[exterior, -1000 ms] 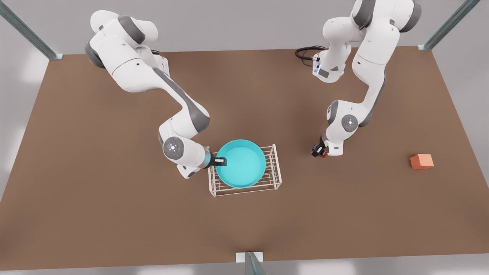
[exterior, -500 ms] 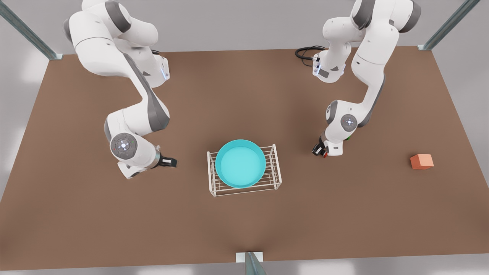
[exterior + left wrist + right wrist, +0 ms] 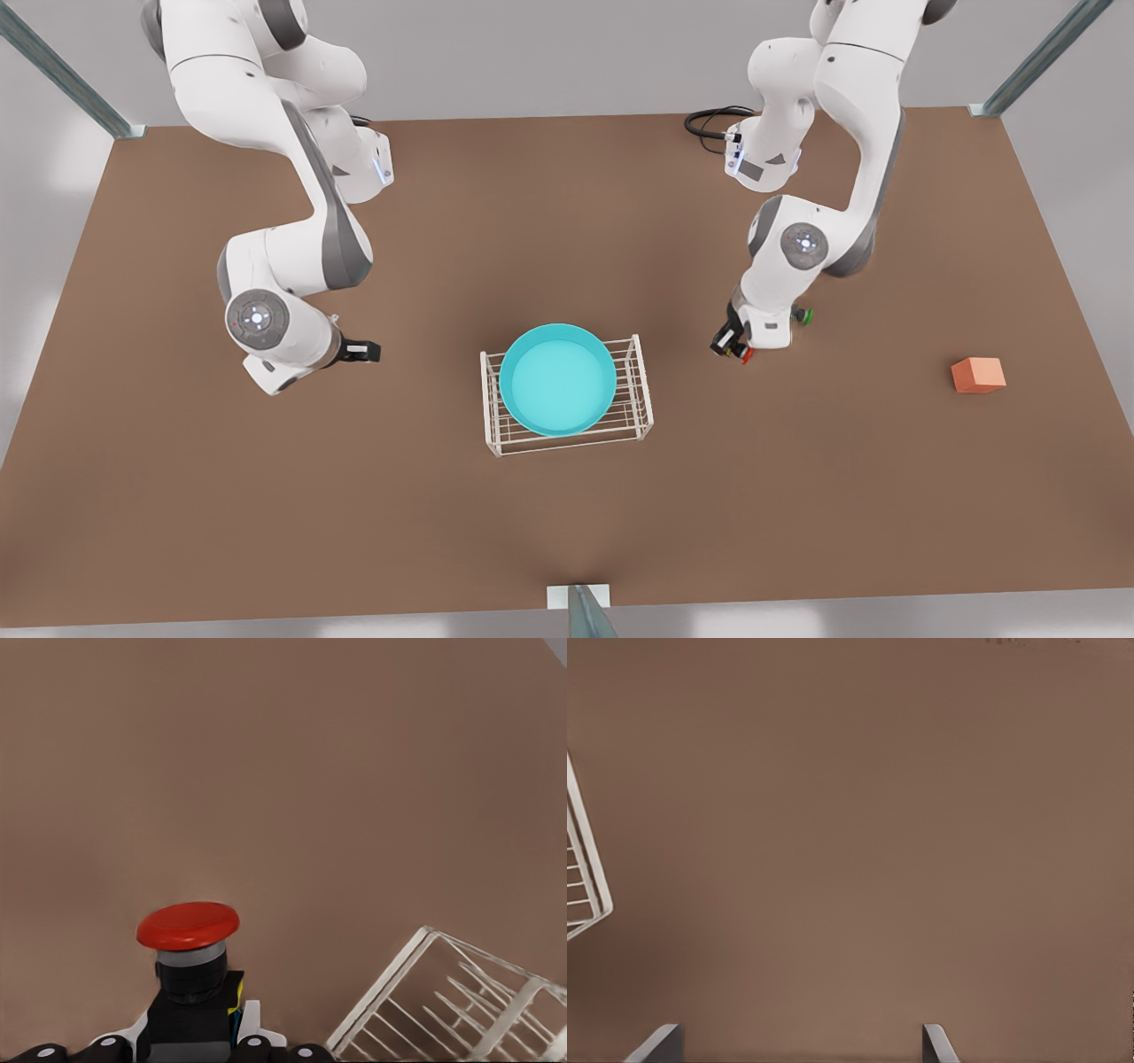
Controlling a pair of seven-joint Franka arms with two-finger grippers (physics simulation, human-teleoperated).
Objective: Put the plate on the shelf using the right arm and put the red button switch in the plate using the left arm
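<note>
Evidently my left gripper (image 3: 731,347) pinches the light, rigid red button switch (image 3: 188,950) by its black body; right gripper (image 3: 368,352) spread, empty.

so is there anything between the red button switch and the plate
No: in the front view only bare table and the shelf's end bars lie between the red button switch and the plate.
</note>
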